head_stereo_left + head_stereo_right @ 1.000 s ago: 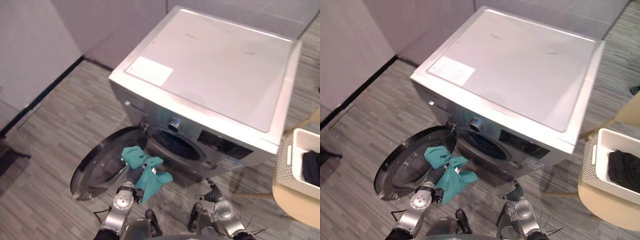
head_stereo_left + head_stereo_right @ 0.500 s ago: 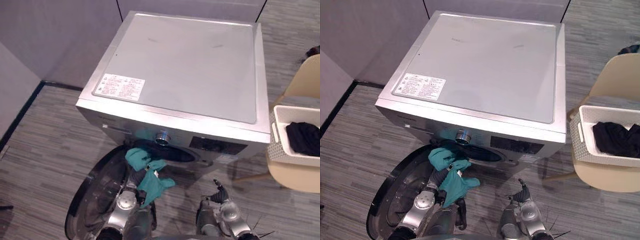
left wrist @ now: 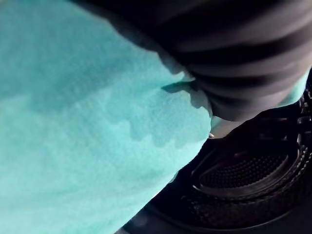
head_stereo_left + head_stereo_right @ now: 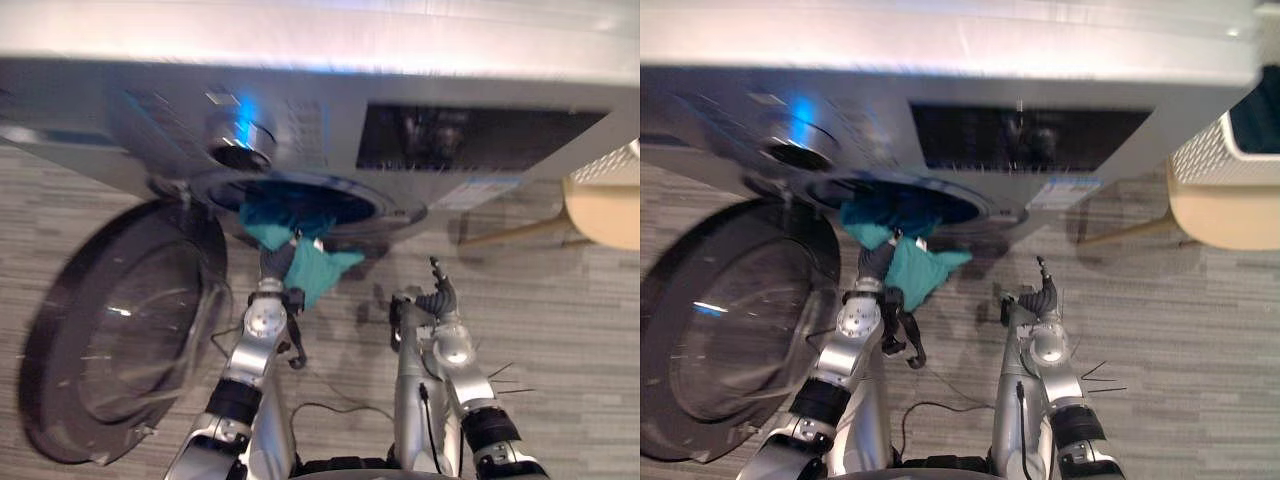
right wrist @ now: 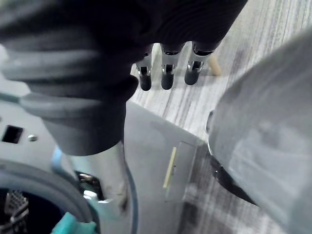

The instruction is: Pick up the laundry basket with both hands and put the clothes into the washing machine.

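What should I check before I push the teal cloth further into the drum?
1. Way past the door: ok, it is swung wide to the robot's left.
2. All of the teal cloth inside the mouth of the washing machine: not ok, its lower part hangs below the rim.
3. Hold of the left hand on the cloth: ok, the cloth is gripped in its fingers.
4. Room in the drum: ok, bare dark drum wall shows past the cloth.
5. Way clear of the right hand: ok, it is open, holds nothing and is to the right of the mouth.
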Robot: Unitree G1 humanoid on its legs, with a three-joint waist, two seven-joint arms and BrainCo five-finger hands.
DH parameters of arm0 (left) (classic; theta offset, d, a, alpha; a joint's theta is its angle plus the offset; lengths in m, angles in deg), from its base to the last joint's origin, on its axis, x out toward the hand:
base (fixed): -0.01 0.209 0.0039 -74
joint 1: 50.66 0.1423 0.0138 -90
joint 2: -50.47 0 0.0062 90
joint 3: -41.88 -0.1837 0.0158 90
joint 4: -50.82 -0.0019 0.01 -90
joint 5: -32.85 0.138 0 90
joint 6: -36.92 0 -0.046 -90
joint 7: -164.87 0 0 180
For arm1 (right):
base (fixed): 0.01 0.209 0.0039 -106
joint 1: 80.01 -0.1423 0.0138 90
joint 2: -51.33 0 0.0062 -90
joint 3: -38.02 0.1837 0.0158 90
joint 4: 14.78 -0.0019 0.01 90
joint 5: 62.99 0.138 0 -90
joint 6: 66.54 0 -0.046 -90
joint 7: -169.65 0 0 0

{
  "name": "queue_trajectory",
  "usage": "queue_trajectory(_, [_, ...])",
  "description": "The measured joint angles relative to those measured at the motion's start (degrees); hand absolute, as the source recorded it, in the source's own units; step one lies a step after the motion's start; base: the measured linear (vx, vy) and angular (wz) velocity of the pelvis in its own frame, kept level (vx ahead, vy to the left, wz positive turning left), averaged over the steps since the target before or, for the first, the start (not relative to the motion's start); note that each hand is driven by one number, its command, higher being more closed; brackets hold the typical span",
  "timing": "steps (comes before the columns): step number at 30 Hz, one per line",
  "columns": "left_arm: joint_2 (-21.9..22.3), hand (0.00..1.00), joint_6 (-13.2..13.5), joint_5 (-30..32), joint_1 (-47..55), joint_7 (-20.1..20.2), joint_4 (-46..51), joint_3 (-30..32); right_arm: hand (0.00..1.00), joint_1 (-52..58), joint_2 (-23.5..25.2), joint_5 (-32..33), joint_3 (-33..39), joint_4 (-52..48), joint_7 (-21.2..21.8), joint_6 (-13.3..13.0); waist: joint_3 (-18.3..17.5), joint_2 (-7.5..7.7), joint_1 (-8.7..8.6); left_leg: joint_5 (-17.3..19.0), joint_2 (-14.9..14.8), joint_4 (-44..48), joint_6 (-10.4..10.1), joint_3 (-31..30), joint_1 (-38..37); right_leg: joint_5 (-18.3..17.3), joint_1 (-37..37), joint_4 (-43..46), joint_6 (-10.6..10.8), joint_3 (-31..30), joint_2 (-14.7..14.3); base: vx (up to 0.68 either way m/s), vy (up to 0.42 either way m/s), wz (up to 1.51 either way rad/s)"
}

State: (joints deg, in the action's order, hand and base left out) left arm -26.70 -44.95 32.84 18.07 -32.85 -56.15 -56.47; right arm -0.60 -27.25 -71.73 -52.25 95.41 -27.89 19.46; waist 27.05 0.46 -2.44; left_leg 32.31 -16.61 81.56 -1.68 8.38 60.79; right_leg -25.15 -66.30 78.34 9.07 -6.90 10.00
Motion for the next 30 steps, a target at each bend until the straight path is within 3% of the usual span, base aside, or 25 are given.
queue_trajectory(7, [-2.5, 1.00, -1.1, 0.1, -12.4, -2.3, 5.7, 2.3, 0.00, -1.6, -0.2, 1.7, 4.4, -7.0, -0.3, -2.2, 0.2, 0.44, -0.39, 1.4, -1.8, 10.8, -0.8, -3.0, 12.6, -2.1, -13.4, 11.8, -0.9, -1.5, -2.1, -0.08, -0.108, -0.04])
queue_trajectory(15, [-18.9, 1.00, -2.9, 3.1, -41.0, -6.4, 5.2, 0.2, 0.00, -1.6, -0.1, 5.9, 6.8, -11.3, 1.1, -7.0, 0.3, 1.35, -2.30, 1.4, -2.2, 17.7, -0.9, -6.7, 22.1, -2.6, -21.5, 18.8, -1.5, -0.9, -2.9, -0.03, -0.055, 0.04])
queue_trajectory(18, [-22.7, 1.00, -4.2, 5.5, -51.9, -7.2, -0.6, -4.1, 0.00, -1.8, 1.0, 6.5, 7.6, -11.0, 1.9, -7.7, 0.3, 2.28, -2.93, 1.3, -2.0, 17.6, -1.1, -7.2, 23.1, -2.6, -22.1, 18.7, -1.6, -0.3, -2.7, 0.01, -0.024, 0.03])
queue_trajectory(21, [-23.0, 1.00, -3.4, 7.6, -54.8, -7.3, -2.9, -6.5, 0.00, -2.0, 1.3, 8.0, 8.9, -9.8, 3.2, -8.2, 0.3, 2.57, -3.04, 1.0, -1.3, 17.5, -1.3, -8.1, 24.1, -2.8, -22.1, 18.5, -2.0, 0.7, -1.8, 0.03, -0.005, 0.09])
queue_trajectory(24, [-24.0, 1.00, -4.8, 9.5, -59.7, -4.6, -12.2, -7.2, 0.00, -2.8, 1.7, 9.5, 9.0, -8.0, 4.4, -8.8, 0.4, 3.86, -3.20, 1.0, -1.2, 17.3, -1.3, -8.2, 24.4, -2.8, -22.1, 18.2, -2.0, 1.0, -1.8, 0.02, -0.008, 0.02])
queue_trajectory(26, [-25.0, 1.00, -5.5, 10.9, -61.6, -3.2, -15.2, -7.1, 0.00, -2.9, 1.7, 10.4, 8.9, -7.7, 5.2, -8.9, 0.4, 3.88, -3.19, 1.0, -1.2, 17.0, -1.3, -8.2, 24.8, -2.9, -22.1, 17.7, -2.1, 1.4, -1.6, 0.00, 0.000, 0.00])
queue_trajectory(27, [-25.3, 0.00, -5.5, 12.7, -62.0, -1.9, -16.4, -7.0, 0.00, -3.0, 1.5, 10.5, 9.0, -7.5, 5.3, -9.1, 0.4, 3.88, -3.22, 1.0, -1.0, 16.6, -1.3, -8.2, 24.9, -2.9, -22.1, 17.4, -2.2, 1.5, -1.3, 0.03, -0.002, 0.05])
queue_trajectory(30, [-25.2, 0.00, -6.2, 18.0, -62.0, 2.6, -22.0, -7.3, 0.00, -3.1, 0.9, 11.5, 8.9, -6.9, 5.8, -9.2, 0.4, 3.93, -3.17, 0.9, -0.4, 16.4, -1.4, -8.6, 25.0, -3.0, -22.0, 17.5, -2.2, 1.9, -0.8, 0.04, -0.005, 0.07])
